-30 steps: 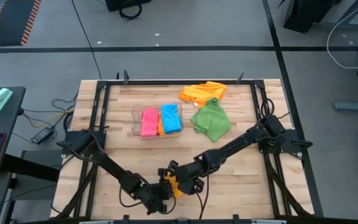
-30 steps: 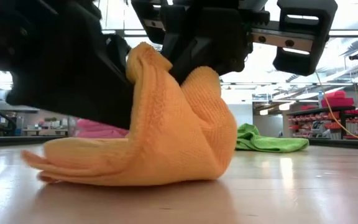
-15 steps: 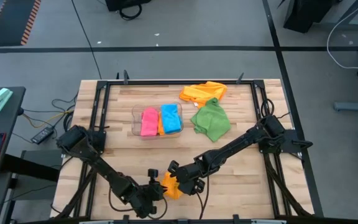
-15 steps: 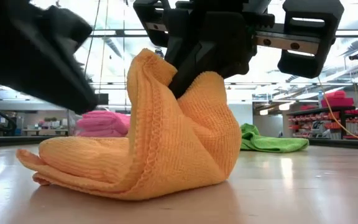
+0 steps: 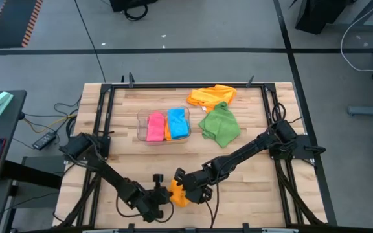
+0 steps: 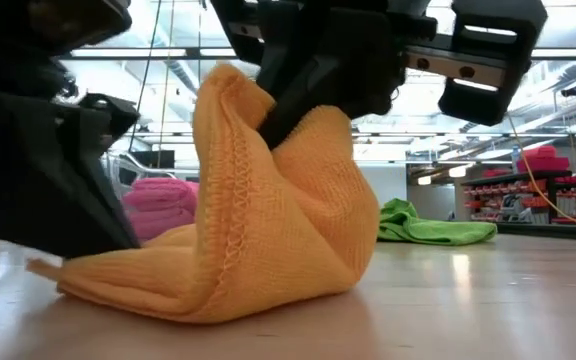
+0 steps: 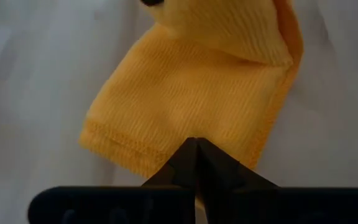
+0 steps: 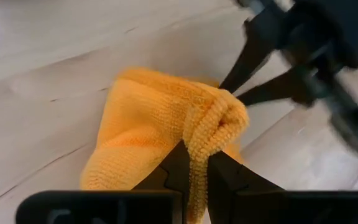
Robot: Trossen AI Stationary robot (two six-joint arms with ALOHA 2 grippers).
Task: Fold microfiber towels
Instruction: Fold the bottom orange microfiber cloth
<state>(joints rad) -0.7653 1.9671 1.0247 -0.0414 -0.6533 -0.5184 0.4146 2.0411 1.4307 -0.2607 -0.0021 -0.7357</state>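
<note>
An orange towel (image 5: 177,194) lies near the table's front edge, bunched up into a peak (image 6: 230,90), with its lower layers flat on the wood (image 6: 118,280). My right gripper (image 5: 185,188) is shut on the peak from above. My left gripper (image 5: 158,198) is shut. It sits low at the towel's left side, with its tips (image 7: 196,144) at the hemmed edge of the flat layers (image 7: 120,146). It also shows in the low view (image 6: 118,235) and, farther off, in the right wrist view (image 8: 241,81). My right gripper pinches a raised fold of the orange towel (image 8: 211,121) between its two fingers; the fold is several layers thick. The fingers slant down from above. The fold stands up as a peak below them, and the rest of the towel rests on the table. My left gripper's shut tips stand at the edge of the towel's flat layers (image 7: 166,158), slanting down from the table's left. I cannot tell whether they touch it.
A clear bin (image 5: 141,126) at the table's middle holds folded pink (image 5: 155,126) and blue (image 5: 177,123) towels. A crumpled orange-yellow towel (image 5: 212,96) and a green towel (image 5: 220,124) lie at the far right. Bare wood lies between them and the grippers.
My left gripper has come away from the towel's peak, where it stood beside my right gripper. It went toward the table's left edge, then down to the towel's flat left edge. My right gripper has kept the peak, and the towel has leaned slightly.
</note>
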